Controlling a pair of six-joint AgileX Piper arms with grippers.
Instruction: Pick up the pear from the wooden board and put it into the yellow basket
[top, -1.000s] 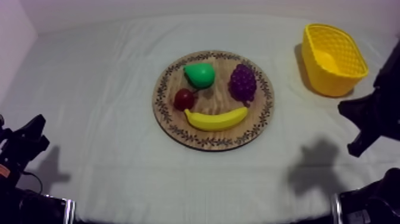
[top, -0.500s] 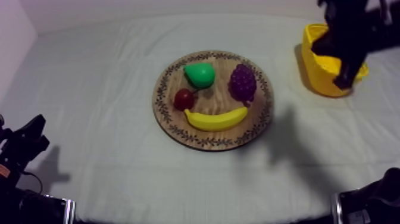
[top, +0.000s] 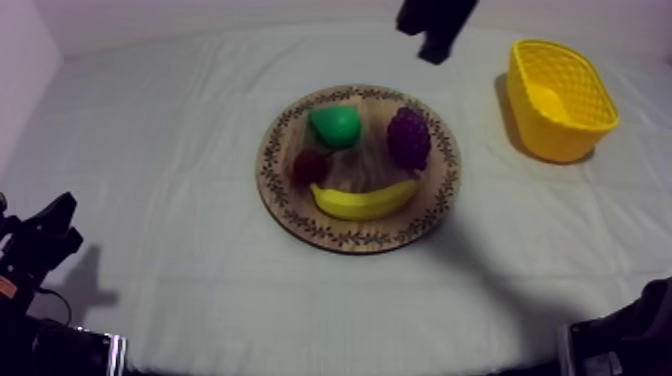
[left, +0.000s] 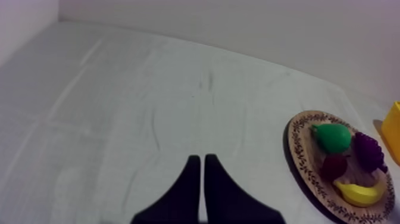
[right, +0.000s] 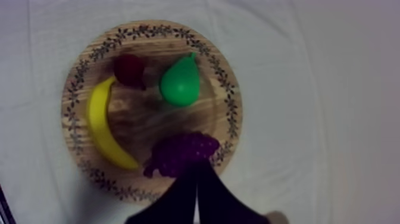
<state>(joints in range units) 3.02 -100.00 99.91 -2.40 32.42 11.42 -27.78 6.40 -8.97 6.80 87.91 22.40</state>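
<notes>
Pear (right: 180, 83): on the wooden board (right: 149, 116), ahead of the right tool (right: 195, 170), just past the grapes (right: 178, 154).
Handling: probably light, stiff and smooth; best gripped across the round belly.
Right tool: fingers pressed together, empty.
Left tool (left: 200, 162): closed wedge, empty, over bare bench (left: 119, 119), pear well off to one side.
Hidden: pear's underside; grapes' near edge behind the right tool's fingers.

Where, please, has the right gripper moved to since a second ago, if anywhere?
Yes: the right gripper swung from the yellow basket's near side to its left, beyond the wooden board's far rim.
</notes>
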